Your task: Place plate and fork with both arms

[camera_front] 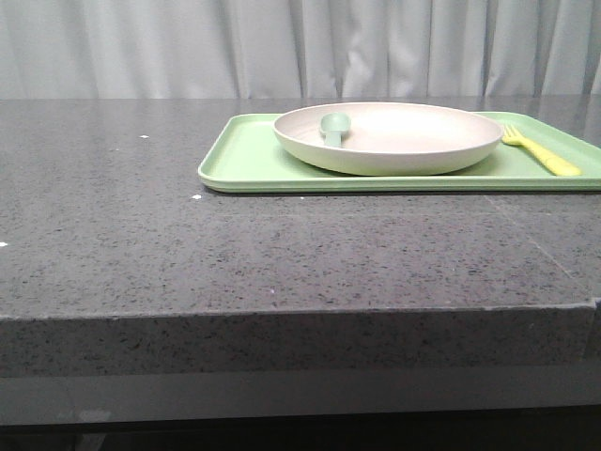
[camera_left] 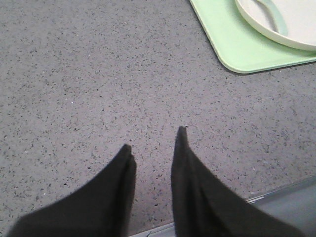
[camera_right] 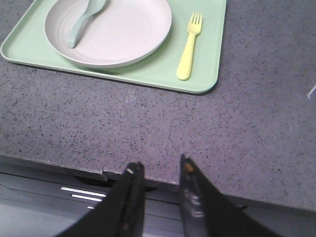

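Black fingers (camera_left: 126, 163) of the left gripper (camera_left: 154, 140) and right gripper (camera_right: 159, 168) sit slightly parted, seemingly empty, away from the plate (camera_right: 108, 32) and fork (camera_right: 189, 47).

Plate (camera_front: 390, 141) on tray (camera_front: 249, 160), spoon (camera_front: 334, 127) in plate's left part, fork (camera_front: 540, 151) on tray right of plate

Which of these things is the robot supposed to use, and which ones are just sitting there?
For the job:
- plate, on the tray
- fork, on the tray beside the plate

Just sitting there:
- green tray
- pale green spoon, lying in the plate
- grey table
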Controlling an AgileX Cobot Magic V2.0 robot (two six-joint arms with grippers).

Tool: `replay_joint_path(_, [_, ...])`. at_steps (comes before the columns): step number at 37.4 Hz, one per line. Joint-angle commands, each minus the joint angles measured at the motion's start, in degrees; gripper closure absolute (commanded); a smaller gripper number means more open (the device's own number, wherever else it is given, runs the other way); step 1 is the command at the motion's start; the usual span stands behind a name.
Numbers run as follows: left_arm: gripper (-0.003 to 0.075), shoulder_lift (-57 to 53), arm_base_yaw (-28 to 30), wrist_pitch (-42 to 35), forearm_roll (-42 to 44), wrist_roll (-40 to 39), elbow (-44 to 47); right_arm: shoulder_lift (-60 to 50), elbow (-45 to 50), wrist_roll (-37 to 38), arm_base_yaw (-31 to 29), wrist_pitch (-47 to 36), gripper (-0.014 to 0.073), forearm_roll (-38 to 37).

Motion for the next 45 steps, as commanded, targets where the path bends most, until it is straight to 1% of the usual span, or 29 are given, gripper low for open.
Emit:
replay_joint_path(1, [0.0685,-0.12,0.21,-5.08,-0.73,-1.0,-1.46,0.34,-1.16,-0.55,-0.1,-4.51,0.06,-0.56])
replay_joint_path(2, [0.0727,-0.12,0.21,-5.58,-0.73,-1.0,-1.46,0.34,-1.16,-0.55,-0.1,-4.51,0.0638,-0.56])
replay_joint_path(3, [0.0736,-0.12,0.21,-5.89,-0.73,-1.0,-1.46,0.34,-1.16,-0.55,-0.1,-4.53,0.0671,-0.56])
replay_joint_path(4, [0.0739,-0.12,0.21,-6.37,-0.73,-1.0,-1.46,0.34,-1.16,-0.55,-0.1,-4.58,0.0658,-0.56])
replay_joint_path(10, [0.0739,-0.12,0.21,-6.88,-0.83,-1.0,-1.46,0.34,-1.09,-0.55,-0.1,-6.21,0.0662,-0.24])
replay_joint_path(25, [0.0739,-0.12,0.21,-7.2,-0.83,-1.0,-1.46,0.34,-1.09,-0.55,-0.1,-6.18,0.0662,-0.25])
replay_joint_path(28, [0.0739,-1.86,-0.77,-7.74,-0.86,-1.0,-0.77,0.34,-1.09,-0.55,-0.1,-6.18,0.0662,-0.25])
replay_joint_path(31, [0.0739,-5.04,-0.38,-9.97,-1.34,-1.0,1.59,0.34,-1.09,-0.55,-0.1,-6.18,0.0662,-0.25])
replay_joint_path(34, [0.0739,-9.43,-0.12,-13.68,0.91,-1.0,4.64,0.34,-1.09,-0.55,-0.1,-6.18,0.0662,-0.25])
replay_joint_path(40, [0.0739,-22.05,-0.12,-21.3,1.9,-1.0,15.19,0.34,-1.09,-0.55,-0.1,-6.18,0.0662,-0.25])
replay_joint_path(42, [0.0739,-25.27,-0.12,-24.39,2.18,-1.0,18.21,0.34,-1.09,-0.55,-0.1,-6.18,0.0662,-0.25])
replay_joint_path(45, [0.0739,-28.46,-0.12,-27.06,2.76,-1.0,21.41,0.34,-1.09,-0.55,-0.1,-6.18,0.0662,-0.25])
